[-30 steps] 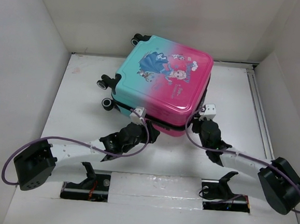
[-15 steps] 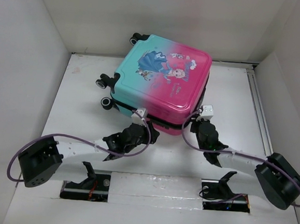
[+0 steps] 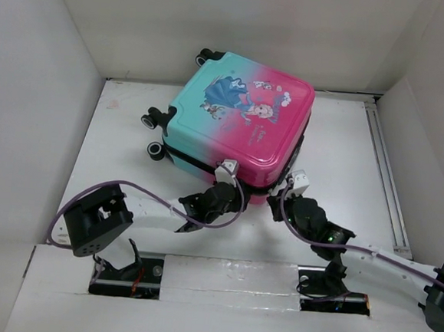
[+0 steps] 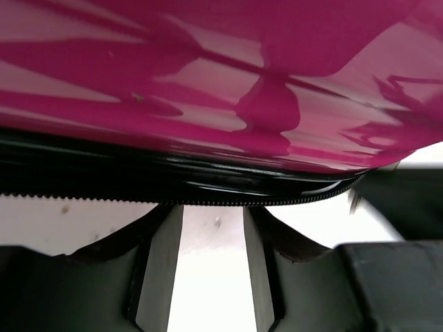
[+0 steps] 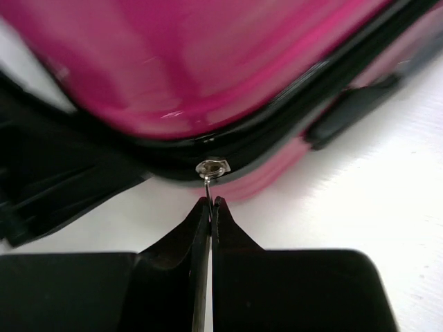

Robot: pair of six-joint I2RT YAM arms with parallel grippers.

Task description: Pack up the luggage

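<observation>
1. Seen from above, the pink-to-teal hard-shell child's suitcase point(image 3: 241, 121) lies flat with its lid up on the white table point(image 3: 123, 150), toward the far middle. Its long axis runs from the teal far-left end to the pink near-right end. Both arms reach its near pink edge: the left pincer point(image 3: 230, 183) at about the middle, the right pincer point(image 3: 285, 190) by the near-right corner. I cannot read either pincer's jaws from up here.
2. From the left wrist, the pink shell fills the far side and the black zipper track point(image 4: 208, 200) runs left to right just beyond my tips. The left pincer point(image 4: 211, 228) stands partly open on nothing, with bare table between its fingers point(image 4: 163, 263).
3. From the right wrist, the right pincer point(image 5: 209, 207) is pinched closed on the thin silver metal zipper pull point(image 5: 211, 169), which hangs from the black seam directly beyond the tips. I judge the coming drag must follow that seam, so this arm leads. The shell is blurred, and I cannot tell how much of the zipper is unclosed.
</observation>
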